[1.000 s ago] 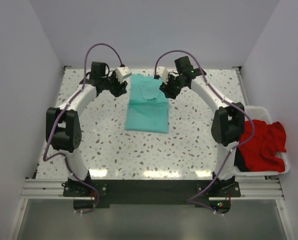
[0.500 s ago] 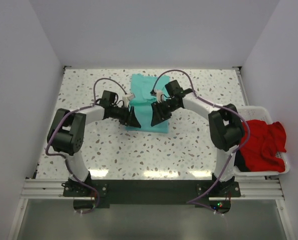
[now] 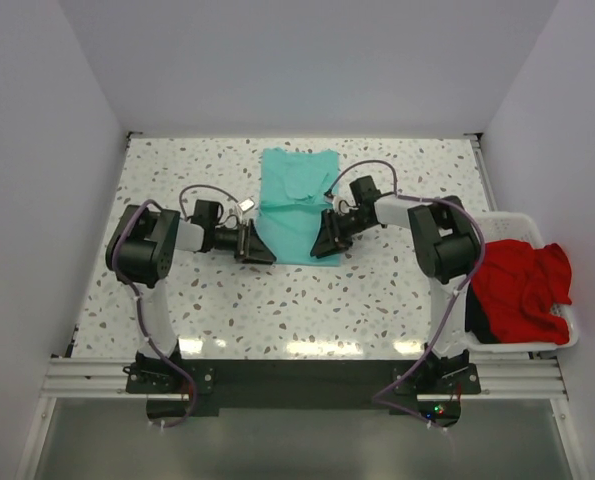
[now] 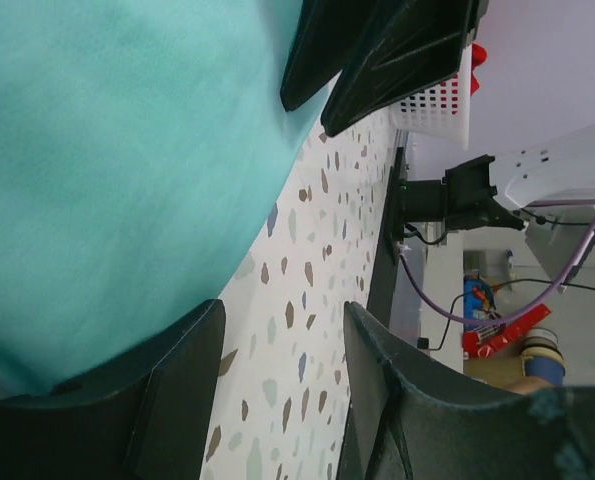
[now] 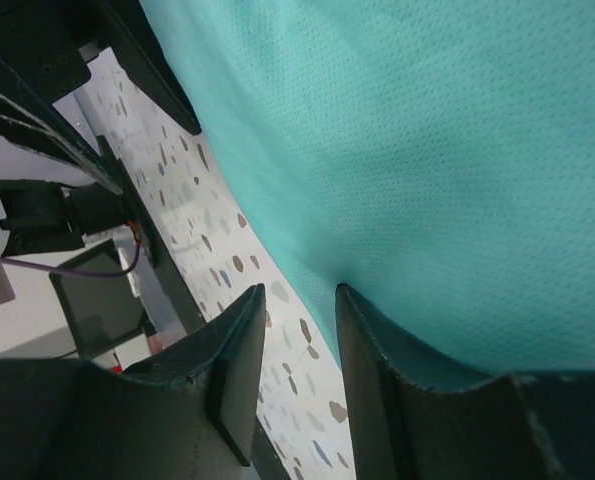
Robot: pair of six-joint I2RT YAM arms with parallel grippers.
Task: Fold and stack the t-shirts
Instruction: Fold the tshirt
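Folded flat at centre of surface (image 3: 377, 290): teal shirt (image 3: 295, 205). Heaped in basket (image 3: 567, 340) at right: red shirt (image 3: 522, 290). At near-left teal corner, left fingers (image 4: 167, 400) parted. At near-right corner, right fingers (image 5: 232, 370) narrowly parted, hem edge at gap.

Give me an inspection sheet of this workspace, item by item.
Surface: speckled table, flat.
Job's things: teal t-shirt folded, mid-table; red t-shirt crumpled in the white basket at the right.
Clutter: nothing seen.
Grippers: left gripper and right gripper low at the teal t-shirt's near corners, jaws apart.
Cables: purple cables loop along both arms.
Surroundings: plain white walls.
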